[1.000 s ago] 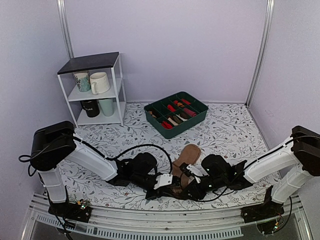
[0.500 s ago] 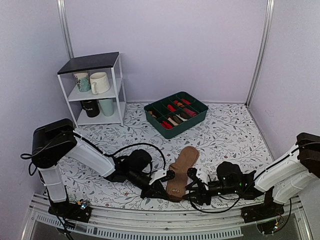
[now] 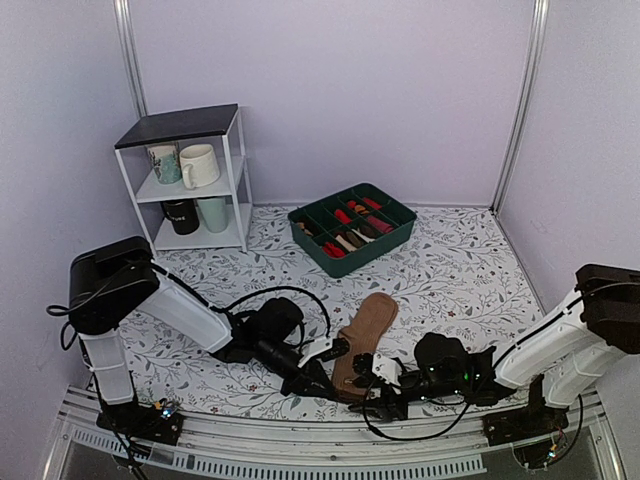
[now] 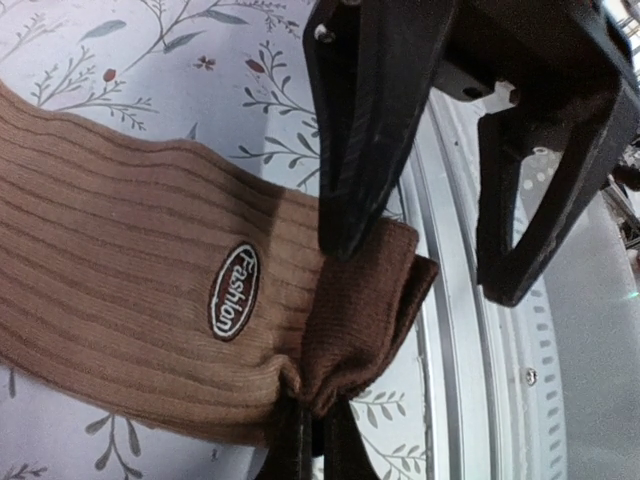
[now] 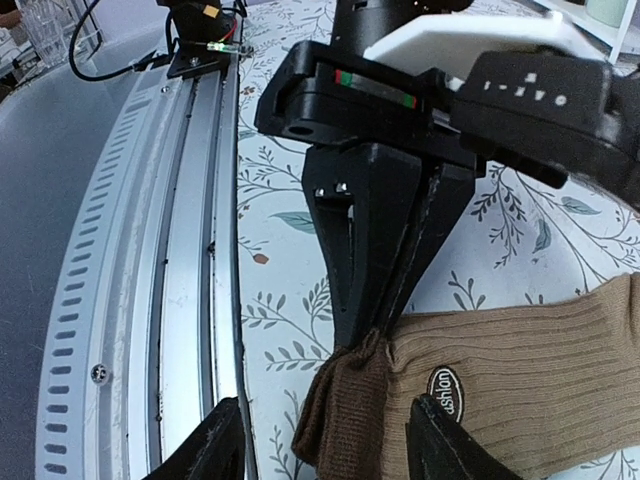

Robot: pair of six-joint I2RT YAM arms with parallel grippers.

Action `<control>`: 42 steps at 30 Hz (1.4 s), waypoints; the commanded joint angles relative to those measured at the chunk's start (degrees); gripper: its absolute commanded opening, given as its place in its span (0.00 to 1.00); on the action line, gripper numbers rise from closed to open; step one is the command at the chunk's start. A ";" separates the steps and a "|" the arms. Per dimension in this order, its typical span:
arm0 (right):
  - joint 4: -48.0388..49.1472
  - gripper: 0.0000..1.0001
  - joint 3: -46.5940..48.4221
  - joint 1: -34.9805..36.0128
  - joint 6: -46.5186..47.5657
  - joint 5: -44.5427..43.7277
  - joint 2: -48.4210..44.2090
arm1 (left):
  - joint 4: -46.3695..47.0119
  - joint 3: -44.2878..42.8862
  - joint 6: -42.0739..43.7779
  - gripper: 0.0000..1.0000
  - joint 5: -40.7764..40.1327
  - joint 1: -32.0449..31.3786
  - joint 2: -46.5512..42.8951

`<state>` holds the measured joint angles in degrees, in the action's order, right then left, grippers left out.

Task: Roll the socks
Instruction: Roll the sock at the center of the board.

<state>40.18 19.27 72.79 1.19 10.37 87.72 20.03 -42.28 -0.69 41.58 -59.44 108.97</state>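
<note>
Tan-brown socks [image 4: 130, 280] flat on the floral desk [image 3: 450, 270], dark cuff [image 4: 360, 310] pinched in the closed left pincer [image 5: 365, 330]. Right pincer [image 4: 425, 270] wide and empty, fingers either side of that cuff corner. Risk: fabric tugged free or bunched rather than rolled, given so thin a bite at the edge. Toe end outside both wrist views; layers within the pinch unclear.

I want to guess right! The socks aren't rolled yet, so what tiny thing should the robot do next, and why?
Probably close the right gripper on the dark cuff. Its jaws stand open around that end of the socks, and the left gripper already pinches it, so both could start rolling.
</note>
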 commanded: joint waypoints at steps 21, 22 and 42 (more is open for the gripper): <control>-10.69 0.02 4.87 2.46 -10.08 -12.76 8.38 | -2.79 -1.01 0.66 0.22 -0.51 0.49 1.08; -10.73 0.02 4.33 2.21 -11.47 -12.43 7.93 | -2.54 -0.82 0.73 0.26 -0.85 0.48 0.48; -5.18 0.02 -1.98 -11.76 -35.29 21.48 9.79 | 13.95 7.35 17.04 0.35 -5.16 -2.30 -12.69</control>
<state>39.42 18.52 62.33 -27.59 23.94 94.04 32.16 -32.93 11.51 34.09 -60.80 92.95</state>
